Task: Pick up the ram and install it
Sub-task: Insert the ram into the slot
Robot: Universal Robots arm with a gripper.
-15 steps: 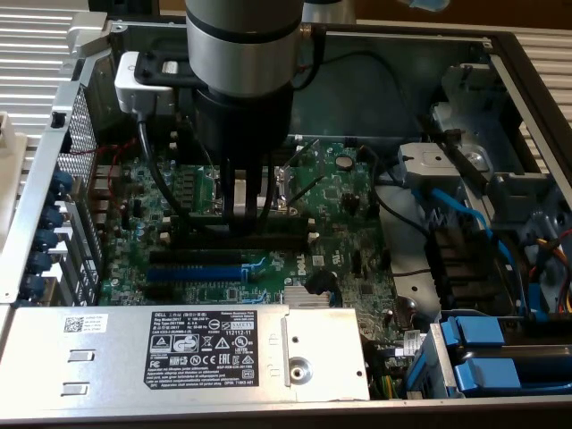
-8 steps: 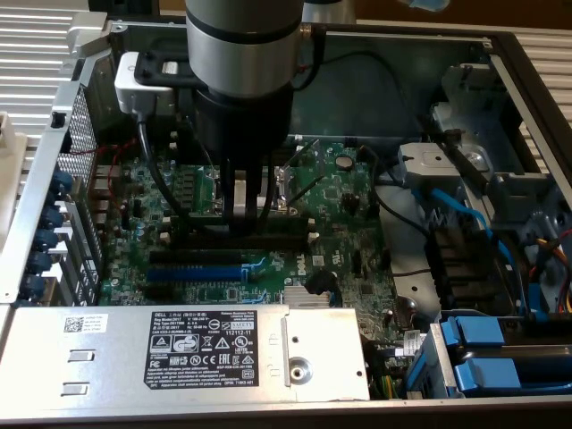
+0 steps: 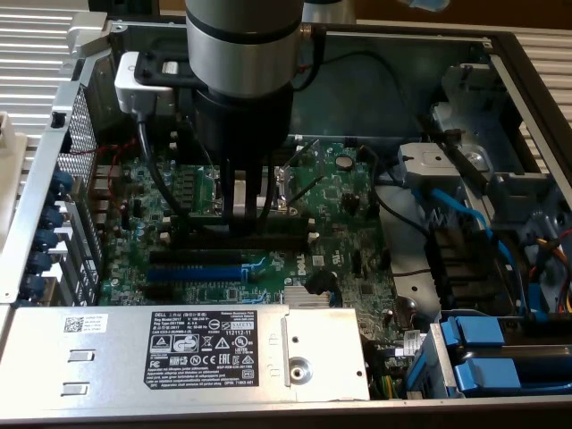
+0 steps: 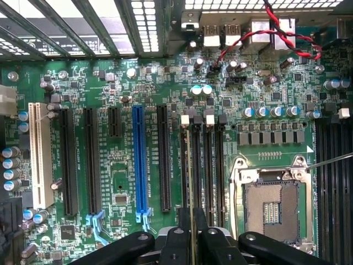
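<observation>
So the ram [image 4: 191, 212] is pinched edge-on between the gripper [image 4: 191, 221] fingers, closed tight on it, and from the wrist view it's just a thin strip sitting right over the black memory slots [image 4: 212, 165] with the white end clips; can't tell if it's touching a slot. Those slots sit between the blue expansion slot [image 4: 138, 160] and the bare CPU socket [image 4: 273, 201] on the green motherboard [image 4: 116, 182]. In the exterior view the arm [image 3: 241, 45] reaches straight down into the open computer case [image 3: 509, 63], gripper [image 3: 243, 219] low over the board.
</observation>
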